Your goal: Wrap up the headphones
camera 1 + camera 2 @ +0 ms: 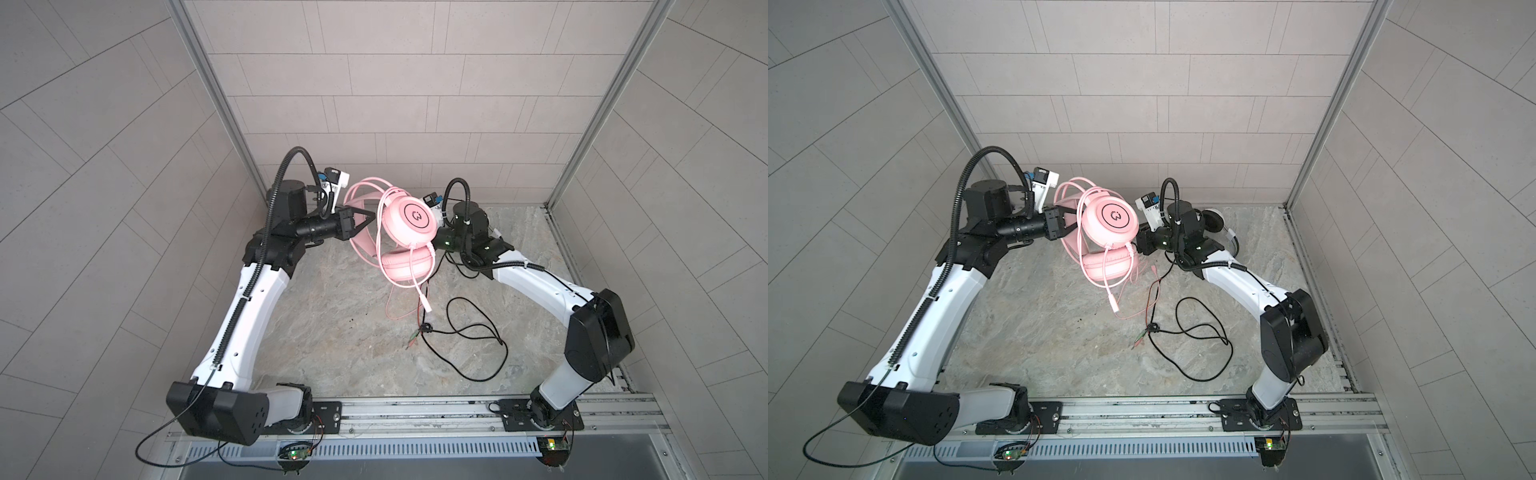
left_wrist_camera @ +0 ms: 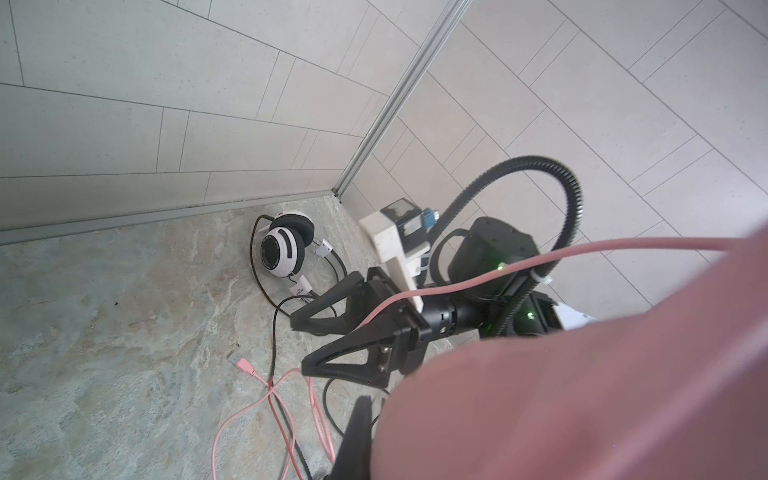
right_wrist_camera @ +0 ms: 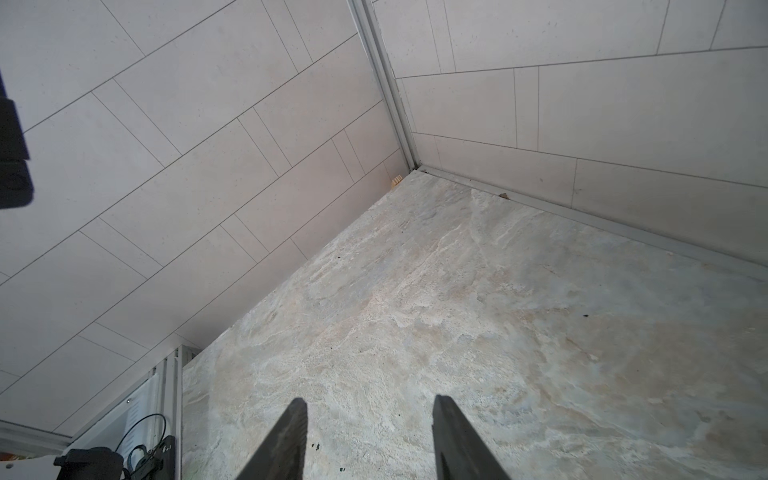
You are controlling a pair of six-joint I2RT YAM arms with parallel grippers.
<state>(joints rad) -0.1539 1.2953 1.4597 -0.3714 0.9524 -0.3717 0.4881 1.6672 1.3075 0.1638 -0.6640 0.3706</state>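
Your pink headset (image 1: 409, 216) hangs in the air over the middle of the bench (image 1: 332, 332). Its headband is pinched in the left claw (image 1: 368, 220), and its pink cable (image 1: 424, 302) loops over the band and trails down to the bench. The right claw (image 3: 368, 419), hidden behind the upper ear cup in both top views, is spread with nothing between its tips. The white-and-black headset (image 2: 282, 247) lies in the far right corner, its black cable (image 1: 448, 309) sprawled across the bench.

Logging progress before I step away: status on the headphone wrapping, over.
Left hand shut on pink headset, held off table. Right hand open, empty. Pink cable part-looped, tail dangling. Black cable sprawled below, near that tail.
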